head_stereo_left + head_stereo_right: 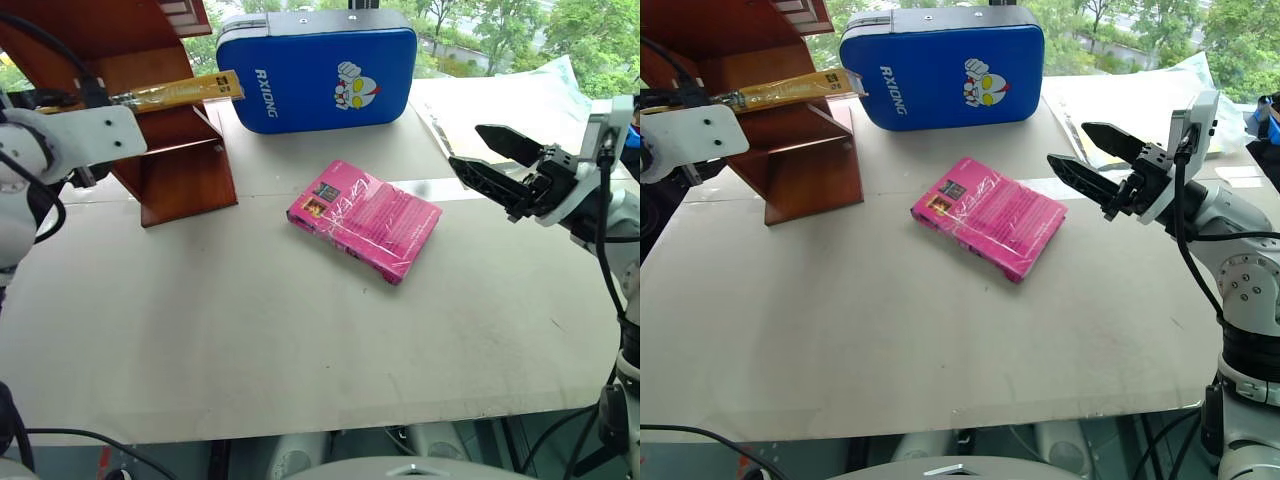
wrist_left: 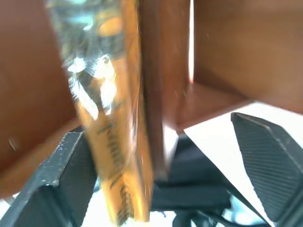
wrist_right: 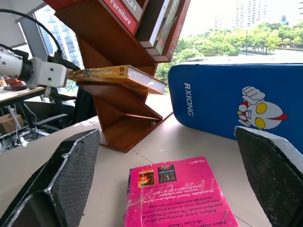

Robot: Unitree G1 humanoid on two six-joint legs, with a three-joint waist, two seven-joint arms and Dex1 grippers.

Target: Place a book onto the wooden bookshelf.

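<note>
The yellow-orange book [image 1: 180,92] lies on a slanted board of the reddish-brown wooden bookshelf [image 1: 185,170] at the far left of the table. Its barcode end sticks out toward the blue case. In the left wrist view the book [image 2: 113,118] stands between the wide-apart fingers of my left gripper [image 2: 154,125], close to one finger [image 2: 61,179] and well apart from the other. My left gripper is open. My right gripper [image 1: 465,144] hovers open and empty over the right side of the table, beyond the pink book.
A magenta-pink book [image 1: 365,218] lies flat mid-table. A blue padded case [image 1: 315,70] stands at the back, just right of the shelf. Several other books [image 3: 156,23] fill the shelf's upper compartments. The table's front edge [image 1: 300,430] is near me.
</note>
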